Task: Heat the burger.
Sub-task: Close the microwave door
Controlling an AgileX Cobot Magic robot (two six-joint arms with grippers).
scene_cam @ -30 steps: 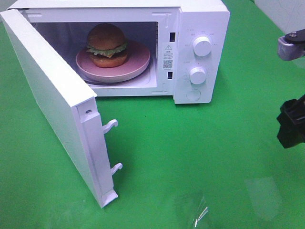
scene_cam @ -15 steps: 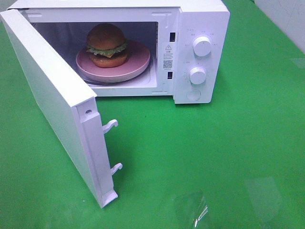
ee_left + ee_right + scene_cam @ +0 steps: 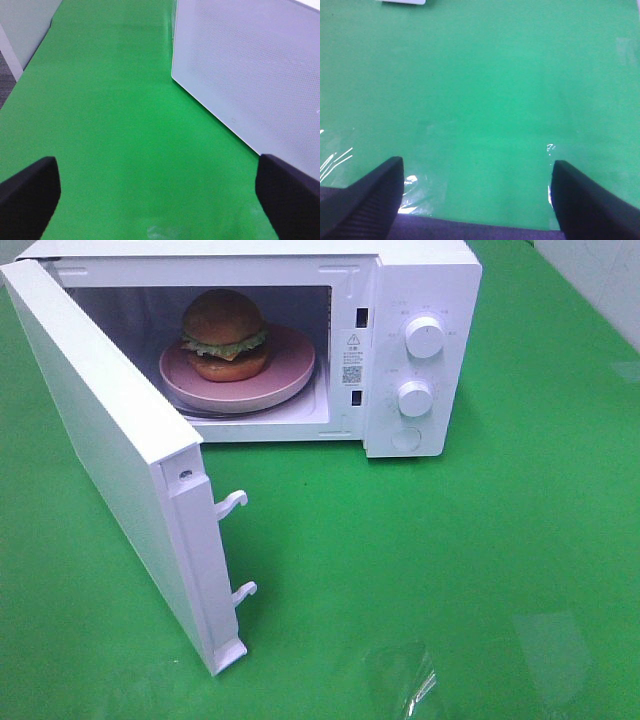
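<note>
Door point(image 3: 110, 450) swung wide, jutting forward on the left; its two latch hooks point(image 3: 232, 503) stick out toward the middle. Cavity mouth unblocked, but plate point(image 3: 285, 375) and burger point(image 3: 224, 332) fill most of the inside. Green mat point(image 3: 430, 570) in front and right of microwave point(image 3: 425, 280) is open.

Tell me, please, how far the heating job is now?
Done: the burger sits on the pink plate inside the microwave. In hand: nothing; both grippers are open and empty. Left: shut the open door, then set the knobs.

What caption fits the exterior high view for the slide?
Burger on a pink plate inside the white microwave, door swung open, on a green table; no arms in view.
</note>
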